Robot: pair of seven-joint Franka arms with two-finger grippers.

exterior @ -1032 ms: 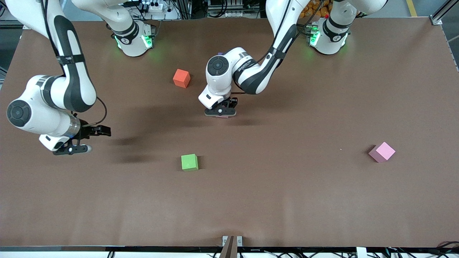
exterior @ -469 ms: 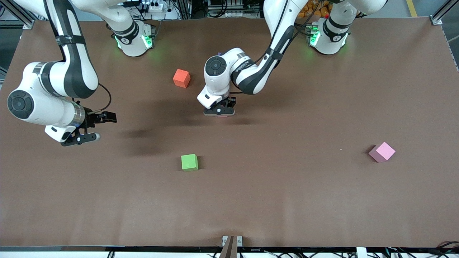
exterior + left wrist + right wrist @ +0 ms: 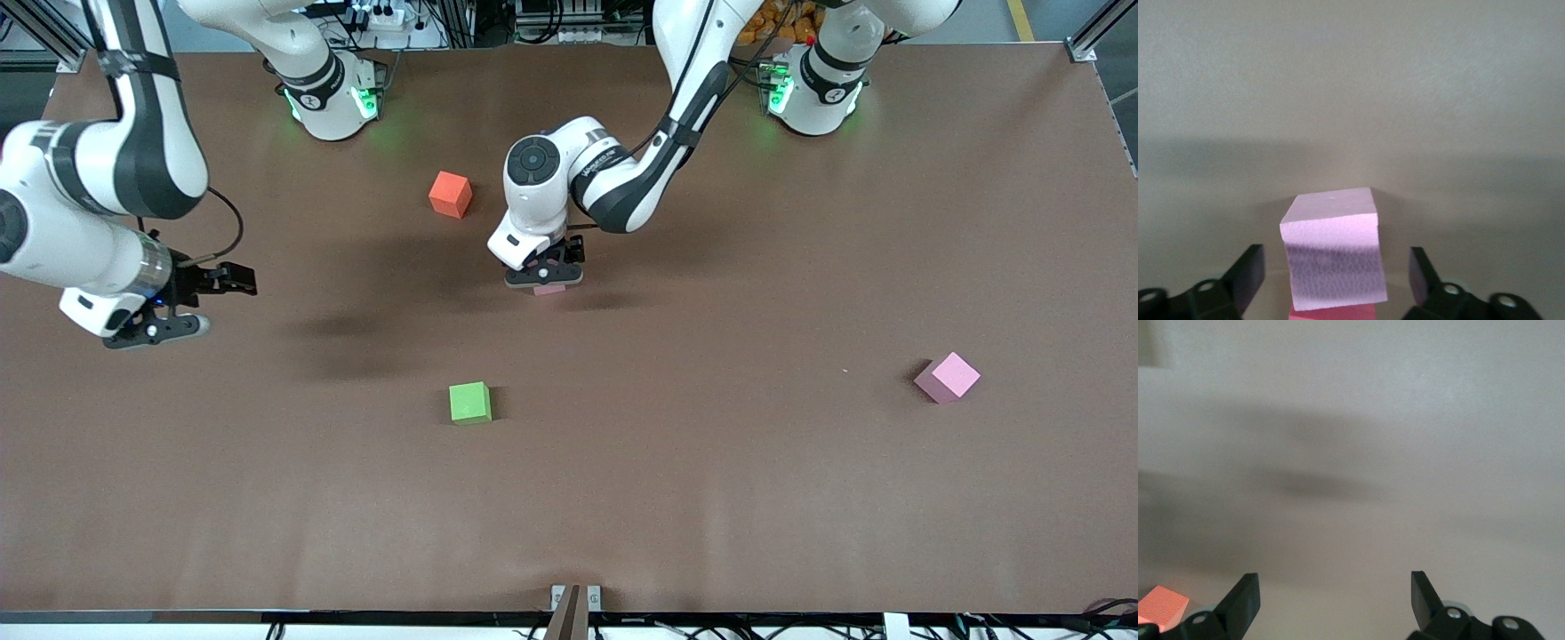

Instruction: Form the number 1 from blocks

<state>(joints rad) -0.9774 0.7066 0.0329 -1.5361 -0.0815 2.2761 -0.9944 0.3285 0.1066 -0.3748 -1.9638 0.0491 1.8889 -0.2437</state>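
Observation:
My left gripper (image 3: pixel 544 277) hangs low over the middle of the table, open. A pale pink block (image 3: pixel 1333 250) stands between its fingers (image 3: pixel 1248 273) with a gap on each side; only its edge (image 3: pixel 549 289) peeks out in the front view. A strip of a red block (image 3: pixel 1331 312) shows against its lower edge. A green block (image 3: pixel 469 402) lies nearer the front camera. Another pink block (image 3: pixel 948 376) lies toward the left arm's end. My right gripper (image 3: pixel 197 304) is open and empty (image 3: pixel 1335 600), up in the air at its own end. Purple and light blue blocks are hidden.
An orange cube (image 3: pixel 450 194) sits beside the left arm's wrist, toward the right arm's base; its corner (image 3: pixel 1161 605) shows in the right wrist view. Both arm bases stand along the table edge farthest from the front camera.
The right arm has swung outward toward its own end of the table, away from the green block. The left gripper shifted slightly, and the pink block's edge now shows beneath it.

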